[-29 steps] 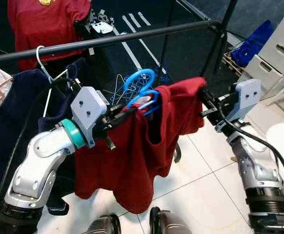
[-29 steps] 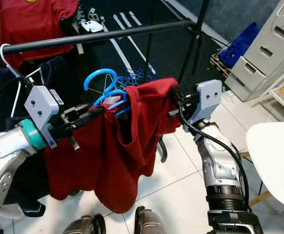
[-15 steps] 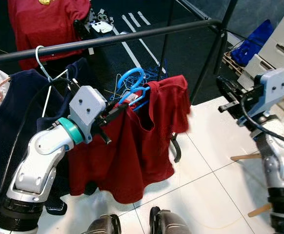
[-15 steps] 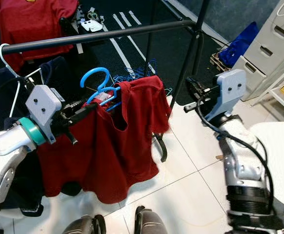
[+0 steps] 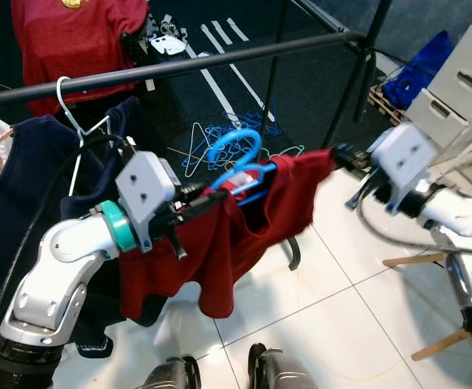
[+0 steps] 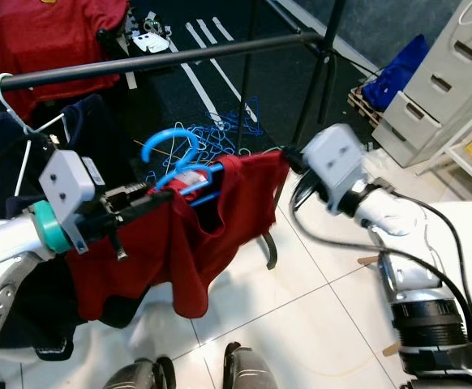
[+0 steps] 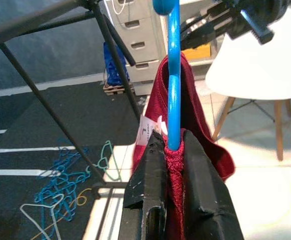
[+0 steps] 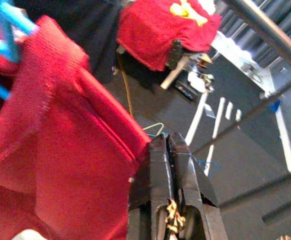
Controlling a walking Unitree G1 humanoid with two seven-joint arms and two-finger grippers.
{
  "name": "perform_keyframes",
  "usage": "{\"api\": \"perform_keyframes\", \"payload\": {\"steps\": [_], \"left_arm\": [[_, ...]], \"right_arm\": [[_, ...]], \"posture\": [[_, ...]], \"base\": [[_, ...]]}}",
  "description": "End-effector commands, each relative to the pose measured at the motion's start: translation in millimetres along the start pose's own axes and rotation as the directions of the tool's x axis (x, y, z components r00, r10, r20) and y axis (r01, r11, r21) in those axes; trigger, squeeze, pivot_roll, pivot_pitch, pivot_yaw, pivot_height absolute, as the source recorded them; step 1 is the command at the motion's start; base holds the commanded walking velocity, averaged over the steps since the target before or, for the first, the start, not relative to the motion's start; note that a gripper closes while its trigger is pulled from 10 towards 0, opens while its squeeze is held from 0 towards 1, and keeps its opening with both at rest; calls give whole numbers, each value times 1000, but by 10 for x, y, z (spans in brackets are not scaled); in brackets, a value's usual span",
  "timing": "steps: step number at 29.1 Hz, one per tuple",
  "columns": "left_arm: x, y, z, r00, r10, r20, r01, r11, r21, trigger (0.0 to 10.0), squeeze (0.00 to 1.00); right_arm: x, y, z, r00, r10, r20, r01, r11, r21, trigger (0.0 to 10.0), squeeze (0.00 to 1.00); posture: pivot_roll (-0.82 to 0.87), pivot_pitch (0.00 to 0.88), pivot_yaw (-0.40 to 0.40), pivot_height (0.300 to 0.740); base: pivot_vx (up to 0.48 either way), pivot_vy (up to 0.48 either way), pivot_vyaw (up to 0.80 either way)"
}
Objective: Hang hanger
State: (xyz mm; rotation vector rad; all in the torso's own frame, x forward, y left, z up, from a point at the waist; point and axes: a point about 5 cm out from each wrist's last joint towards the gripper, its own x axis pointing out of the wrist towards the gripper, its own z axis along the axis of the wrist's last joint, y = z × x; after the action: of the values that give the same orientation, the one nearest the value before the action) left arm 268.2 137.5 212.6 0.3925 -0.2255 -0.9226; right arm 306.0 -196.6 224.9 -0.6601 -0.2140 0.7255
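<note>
Hanger not yet on the rail; it sits below it, blue, carrying the red shirt. Left to right: navy garment already hung, your left claw clamped on hanger and collar, your right claw pinched shut on the shirt's far shoulder. Still left: lift and hook. Spare hangers litter the floor beyond.

No legible text is seen; printing on the white garment tag cannot be read.
</note>
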Motion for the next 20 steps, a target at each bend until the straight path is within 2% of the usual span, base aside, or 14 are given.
{"api": "perform_keyframes", "payload": {"steps": [1,2,3,4,5,7,9,12,13,19,20], "left_arm": [[30,-31,47,999,-30,28,29,999,34,10000,0],[51,-45,10,999,-39,16,39,998,46,10000,0],[51,-45,10,999,-39,16,39,998,46,10000,0],[73,-61,-15,999,-47,10,46,998,49,10000,0],[85,-72,-25,999,-50,8,50,998,47,10000,0],[85,-72,-25,999,-50,8,50,998,47,10000,0],[79,-81,-26,998,-58,7,58,997,46,10000,0],[62,-87,-18,998,-70,5,70,996,50,10000,0],[59,-93,-7,997,-79,7,78,995,54,10000,0],[59,-100,-1,996,-90,11,89,994,65,10000,0],[61,-102,12,995,-95,18,94,993,71,10000,0]], "right_arm": [[5,44,19,999,53,-2,-53,998,-20,10000,0],[-7,32,100,995,101,15,-101,994,-37,10000,0],[-7,32,100,995,101,15,-101,994,-37,10000,0],[-40,14,210,987,157,39,-156,987,-33,10000,1000],[-94,13,293,975,216,51,-215,976,-19,10000,1000],[-94,13,293,975,216,51,-215,976,-19,10000,1000],[-190,22,354,953,301,38,-301,953,-10,10000,1000],[-229,3,332,946,325,9,-325,946,-21,10000,1000],[-242,5,320,938,348,-3,-348,937,-20,10000,808],[-261,13,313,921,388,-17,-389,921,-14,10000,808],[-281,37,301,905,426,-27,-426,905,0,10000,0]], "posture": [[-126,75,22,740],[-131,75,22,740],[-131,75,22,740],[-135,76,23,740],[-136,78,23,740],[-136,78,23,740],[-137,81,23,740],[-137,81,23,740],[-138,82,25,740],[-138,82,25,740],[-141,83,24,740]], "base": [[0,0,0],[0,0,0],[0,0,0],[0,0,0],[0,0,0],[0,0,0],[0,0,0],[0,0,0],[0,0,0],[0,0,0],[0,0,0]]}}
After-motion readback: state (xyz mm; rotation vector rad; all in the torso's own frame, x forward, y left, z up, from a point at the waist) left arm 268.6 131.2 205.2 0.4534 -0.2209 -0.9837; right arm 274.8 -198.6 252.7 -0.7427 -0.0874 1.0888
